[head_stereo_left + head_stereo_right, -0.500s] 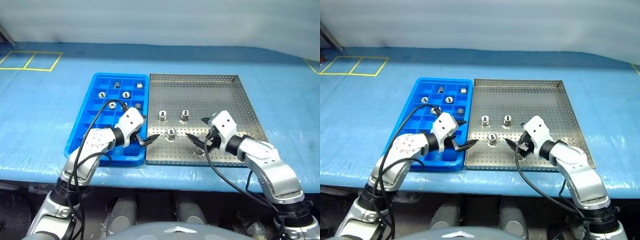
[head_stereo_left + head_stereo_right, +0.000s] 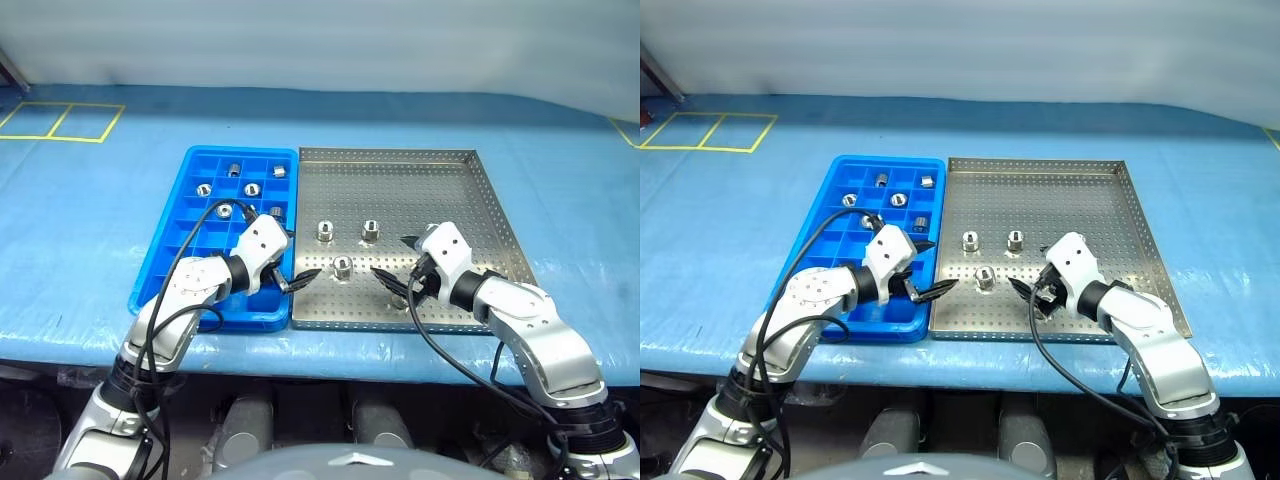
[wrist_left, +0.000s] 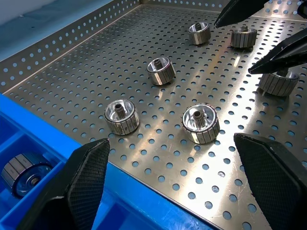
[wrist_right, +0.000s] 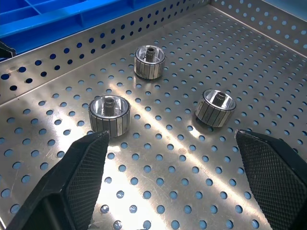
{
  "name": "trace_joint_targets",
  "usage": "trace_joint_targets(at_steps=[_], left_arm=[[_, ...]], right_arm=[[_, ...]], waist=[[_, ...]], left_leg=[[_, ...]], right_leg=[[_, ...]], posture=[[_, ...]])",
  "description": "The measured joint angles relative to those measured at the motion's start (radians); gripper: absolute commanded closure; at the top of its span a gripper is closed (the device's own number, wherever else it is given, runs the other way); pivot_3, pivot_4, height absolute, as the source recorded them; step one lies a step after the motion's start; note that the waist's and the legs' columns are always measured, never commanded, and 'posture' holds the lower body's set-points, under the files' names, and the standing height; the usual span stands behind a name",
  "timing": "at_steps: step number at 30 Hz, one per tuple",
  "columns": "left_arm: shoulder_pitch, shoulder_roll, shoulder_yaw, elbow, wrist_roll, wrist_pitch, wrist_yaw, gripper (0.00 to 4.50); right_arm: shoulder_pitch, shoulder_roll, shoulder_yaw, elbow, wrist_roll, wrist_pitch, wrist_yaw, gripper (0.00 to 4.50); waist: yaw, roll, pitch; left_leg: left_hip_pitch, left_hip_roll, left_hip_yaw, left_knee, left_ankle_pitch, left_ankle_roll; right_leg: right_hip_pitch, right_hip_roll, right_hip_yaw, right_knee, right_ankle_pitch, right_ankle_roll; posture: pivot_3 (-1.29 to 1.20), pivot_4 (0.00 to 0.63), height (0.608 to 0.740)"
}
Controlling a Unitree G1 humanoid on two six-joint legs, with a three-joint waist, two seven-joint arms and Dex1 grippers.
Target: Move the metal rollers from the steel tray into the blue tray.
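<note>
The steel tray [image 2: 440, 175] lies at the centre right with the blue tray [image 2: 165, 270] against its left side. Three metal rollers [image 2: 342, 266] stand upright near the steel tray's front left; others sit close to my right gripper's fingers [image 3: 242, 37]. Several rollers [image 2: 252, 189] rest in the blue tray's far compartments. My left gripper [image 2: 303, 252] hovers open over the seam between the trays, pointing right at the rollers. My right gripper [image 2: 388, 254] hovers open over the steel tray, pointing left at the same rollers [image 4: 109, 115]. Neither holds anything.
Both trays sit on a blue table covering [image 2: 90, 220]. Yellow tape squares [image 2: 60, 121] mark its far left corner. The table's front edge runs just below the trays. The steel tray's far half is bare.
</note>
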Motion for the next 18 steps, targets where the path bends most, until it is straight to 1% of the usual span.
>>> trace_joint_targets(at_steps=[18], left_arm=[[-0.018,0.0,-0.022,0.001,0.0,-0.006,-0.006,0.0]], right_arm=[[0.001,0.001,0.001,0.0,0.0,0.0,-0.006,0.06]], waist=[[0.0,0.0,0.0]], left_leg=[[0.0,0.0,0.0,0.0,0.0,0.0]], right_leg=[[0.0,0.0,0.0,0.0,0.0,0.0]], posture=[[0.11,0.15,0.74]])
